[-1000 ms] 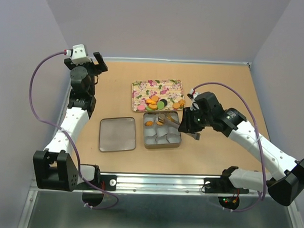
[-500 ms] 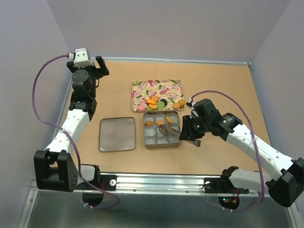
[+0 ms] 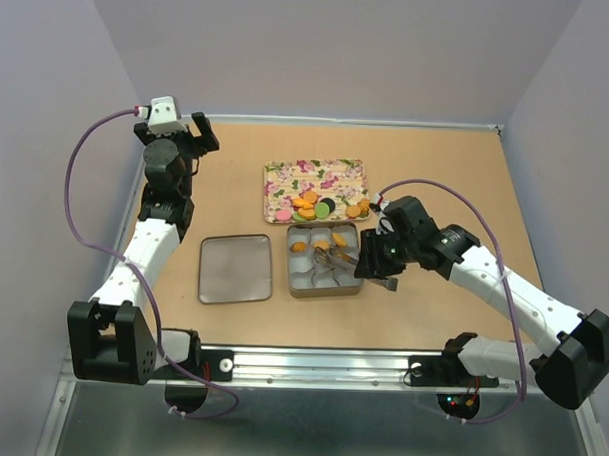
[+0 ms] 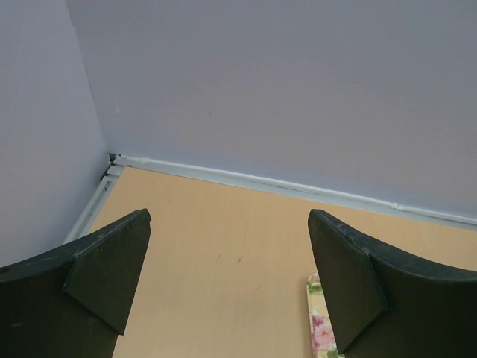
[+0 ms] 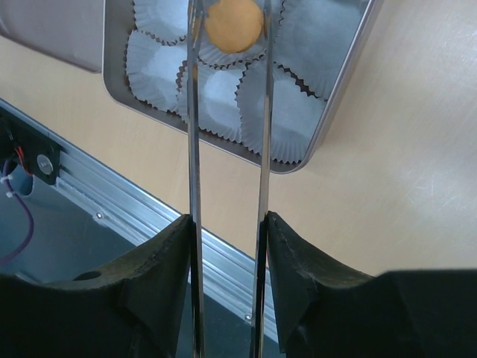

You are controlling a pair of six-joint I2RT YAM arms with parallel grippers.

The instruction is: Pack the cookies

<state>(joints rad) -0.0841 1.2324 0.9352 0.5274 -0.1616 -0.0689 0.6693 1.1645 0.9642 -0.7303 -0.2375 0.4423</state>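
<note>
The cookies (image 3: 320,205), mostly orange with green, pink and dark ones, lie on the near end of a floral tray (image 3: 316,173). A silver tin (image 3: 360,280) lined with white paper cups holds a few orange cookies in its far row. My right gripper (image 3: 371,258) is shut on metal tongs (image 3: 338,259) that reach over the tin. In the right wrist view the gripper (image 5: 227,231) squeezes the tongs (image 5: 194,149), and an orange cookie (image 5: 233,26) sits between their tips over a paper cup. My left gripper (image 3: 178,134) is open and empty, raised at the far left; it also shows in the left wrist view (image 4: 227,276).
The tin's lid (image 3: 236,269) lies flat left of the tin. The metal rail (image 3: 310,363) runs along the table's near edge. Walls close in the left, back and right sides. A corner of the floral tray (image 4: 317,328) shows in the left wrist view.
My right gripper has moved down a little, keeping the tongs over the tin. The left arm shifted slightly, then stayed still.
</note>
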